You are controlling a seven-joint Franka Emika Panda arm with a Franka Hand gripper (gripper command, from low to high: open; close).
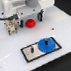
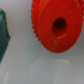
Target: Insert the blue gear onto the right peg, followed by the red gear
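Now | red gear (image 1: 30, 22) just under pincer (image 1: 30, 17) | pincer state unclear | blue gear (image 1: 45, 44) on plate (image 1: 29, 52)

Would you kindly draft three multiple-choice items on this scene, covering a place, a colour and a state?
1. Where does the blue gear sit?
A. on the grey plate
B. under the gripper
C. off the table

2. What colour is the gear below the gripper?
A. green
B. yellow
C. red

3. What state is the red gear in?
A. stacked on the blue gear
B. lying flat on the white table, away from the plate
C. standing on edge

Answers: 1 A, the exterior view shows it on the plate. 2 C, both views show red. 3 B, it lies flat, hub hole upward.
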